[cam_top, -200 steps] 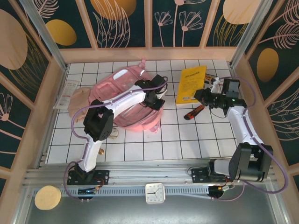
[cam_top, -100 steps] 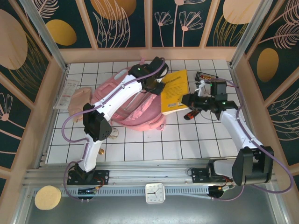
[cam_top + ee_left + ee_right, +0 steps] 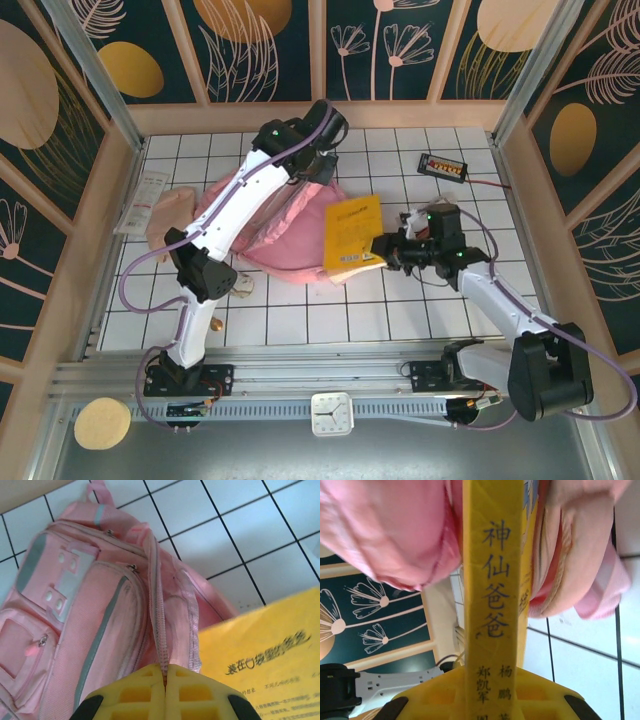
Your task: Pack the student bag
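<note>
**Book at the mouth of the bag, lip held up**

Over the last second my left arm has swung from the middle of the bag to its far end. My right arm has carried the book in from the right of the table to the opening.

The left claw [image 3: 164, 672] is pinched shut on the zip edge of the student bag [image 3: 100, 610], holding that lip up. The right claw [image 3: 492, 680] is clamped on the spine of the yellow book [image 3: 492, 605], with pink cloth bulging on both sides of it.

The bag is soft woven fabric, limp wherever nothing holds it. I judge it light enough to slide on the smooth white tiles of the table [image 3: 400, 300] if I push hard. The zip tape looks like the best hold, since the pocket fronts and grey strips look slicker. The book is a thin paperback, stiff enough to go in edge first.

The bag lies at the back left of the table, its mouth facing the book.
</note>
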You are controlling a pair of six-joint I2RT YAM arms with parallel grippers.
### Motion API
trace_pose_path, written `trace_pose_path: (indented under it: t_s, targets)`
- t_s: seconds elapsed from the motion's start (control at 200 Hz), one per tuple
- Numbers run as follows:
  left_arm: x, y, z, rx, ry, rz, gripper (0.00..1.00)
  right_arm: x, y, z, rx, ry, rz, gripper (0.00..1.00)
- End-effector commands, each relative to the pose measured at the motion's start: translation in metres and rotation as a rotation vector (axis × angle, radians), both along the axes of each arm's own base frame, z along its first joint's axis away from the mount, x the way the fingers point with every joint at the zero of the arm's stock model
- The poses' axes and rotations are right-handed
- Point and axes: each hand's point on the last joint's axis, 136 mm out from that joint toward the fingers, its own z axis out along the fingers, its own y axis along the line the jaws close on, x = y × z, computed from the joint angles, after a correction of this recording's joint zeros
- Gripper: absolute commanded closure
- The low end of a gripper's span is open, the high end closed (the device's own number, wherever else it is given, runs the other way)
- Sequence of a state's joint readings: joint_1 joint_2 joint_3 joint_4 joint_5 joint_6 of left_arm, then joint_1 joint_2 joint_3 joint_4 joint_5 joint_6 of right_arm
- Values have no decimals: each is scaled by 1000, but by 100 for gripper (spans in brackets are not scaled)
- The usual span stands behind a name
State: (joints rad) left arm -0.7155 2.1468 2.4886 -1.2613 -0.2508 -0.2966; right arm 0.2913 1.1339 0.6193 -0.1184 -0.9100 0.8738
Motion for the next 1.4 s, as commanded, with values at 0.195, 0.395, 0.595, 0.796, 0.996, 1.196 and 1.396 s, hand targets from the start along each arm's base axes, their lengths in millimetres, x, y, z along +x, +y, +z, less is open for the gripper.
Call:
trace_pose_path:
  t_s: [0.195, 0.395, 0.595, 0.796, 0.996, 1.196, 1.396]
  targets:
    - [0, -4, 22, -64, -41, -12, 100, -3, 46, 44, 100, -100, 120, 100]
    - [-6, -22, 27, -133, -26, -91, 100, 25, 81, 33, 119, -85, 198, 100]
    - [-19, -28, 32, -157, -14, -146, 100, 75, 112, 18, 134, -99, 253, 100]
    - [-28, -38, 40, -178, -28, -181, 100, 118, 140, -9, 114, -114, 301, 100]
    - [-27, -42, 35, -177, -20, -184, 100, 147, 155, -39, 25, -141, 273, 89]
    - [-13, -47, 22, -167, -21, -145, 100, 155, 132, -38, -133, -221, 207, 43]
    - [8, -48, 10, -195, -22, -68, 100, 133, 80, -9, -314, -358, 138, 35]
